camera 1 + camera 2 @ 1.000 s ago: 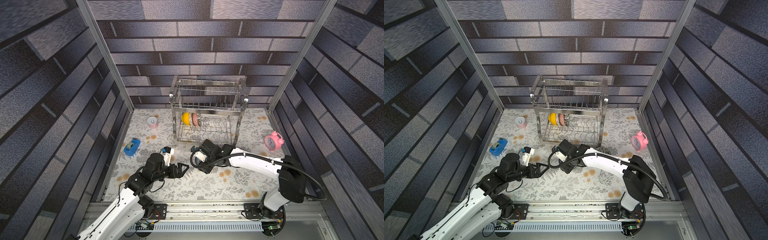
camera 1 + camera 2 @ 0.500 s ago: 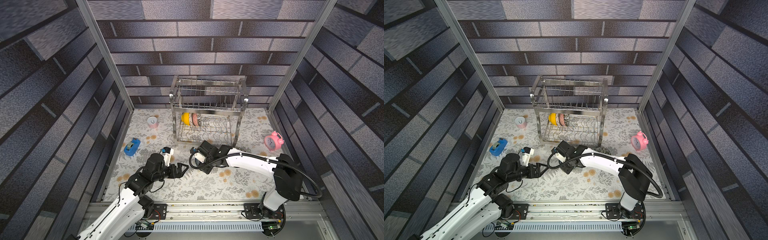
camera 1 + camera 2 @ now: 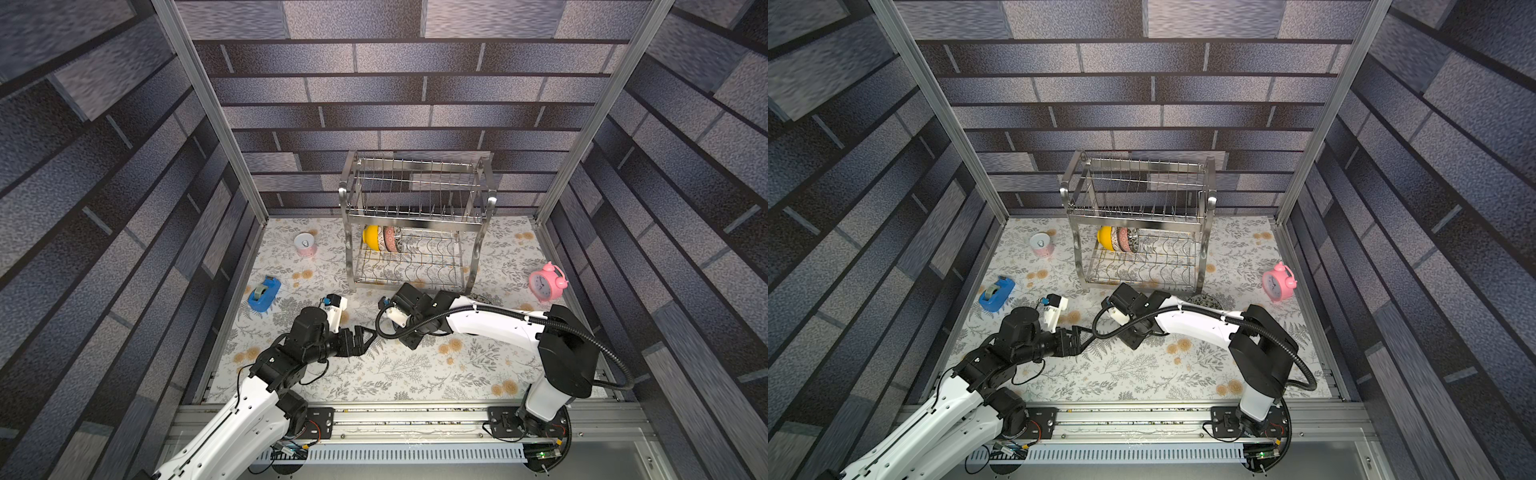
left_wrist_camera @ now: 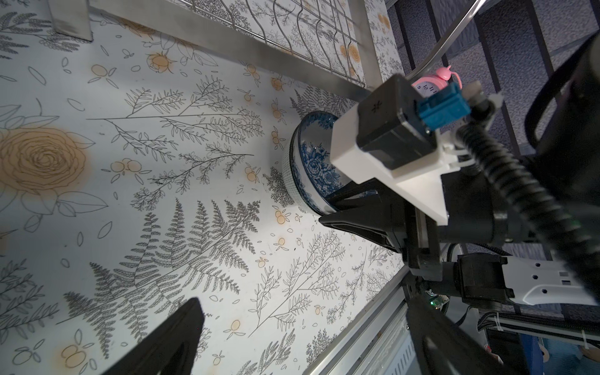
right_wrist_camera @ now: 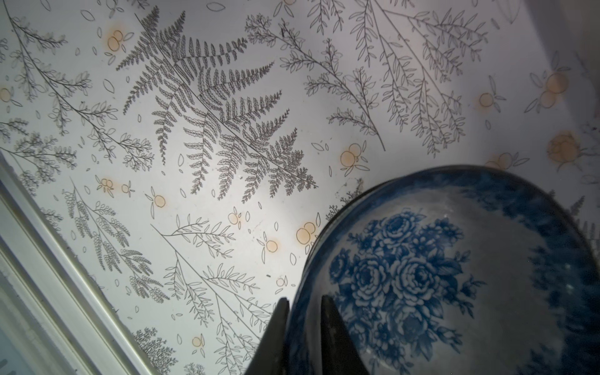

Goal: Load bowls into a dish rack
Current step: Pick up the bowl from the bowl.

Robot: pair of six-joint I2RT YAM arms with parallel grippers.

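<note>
blue bowl (image 5: 422, 276) gripped by the rim just in front of the rack (image 3: 415, 219): the right gripper (image 5: 304, 300) is closed on it, one finger set inside the wall and one outside. the bowl is round, so no long axis is shown. its mouth is turned roughly upward, and its rose-printed inside is seen in the right wrist view. whether its foot rests on the mat (image 3: 415, 374) cannot be told. the left gripper (image 3: 368, 334) is held with jaws wide apart, also in front of the rack, just beside the right gripper. in the rack's lower tier, at its left end, a yellow bowl (image 3: 371, 237) and a pink bowl (image 3: 390, 239) are stood on edge. to the right of the rack, the numerals 10 and 11 can be read on the dial of a pink clock (image 4: 427, 87).
</note>
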